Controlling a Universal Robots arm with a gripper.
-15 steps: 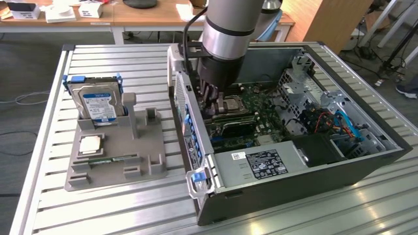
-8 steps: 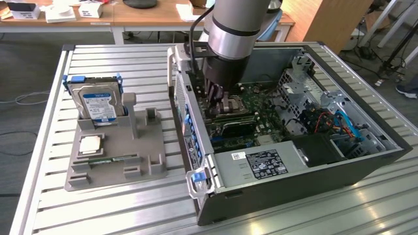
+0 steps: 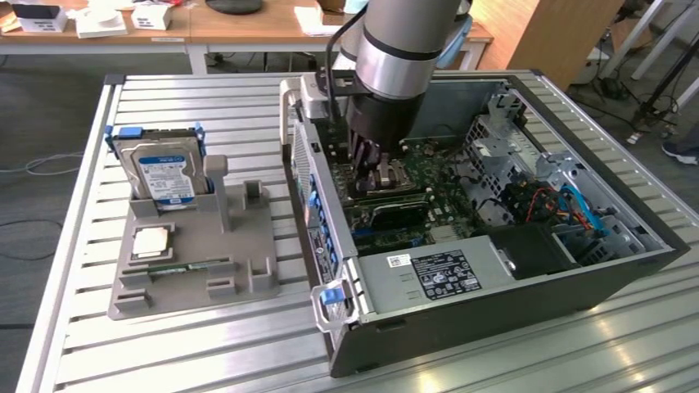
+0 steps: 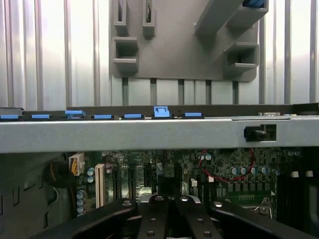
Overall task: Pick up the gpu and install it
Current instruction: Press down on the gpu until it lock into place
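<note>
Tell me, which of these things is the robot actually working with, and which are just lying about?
In the job: gripper, shut, inside the open computer case; motherboard beneath it.
Lying about: hard drive, processor chip and memory stick, all on the gray holder beside the case.

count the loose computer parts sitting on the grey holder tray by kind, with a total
silver hard drive with blue-white label, standing upright at the tray's back: 1
square silvery processor chip, lying flat: 1
slim green memory stick, lying in the front slot: 1
total: 3, all on the grey plastic holder tray
</note>
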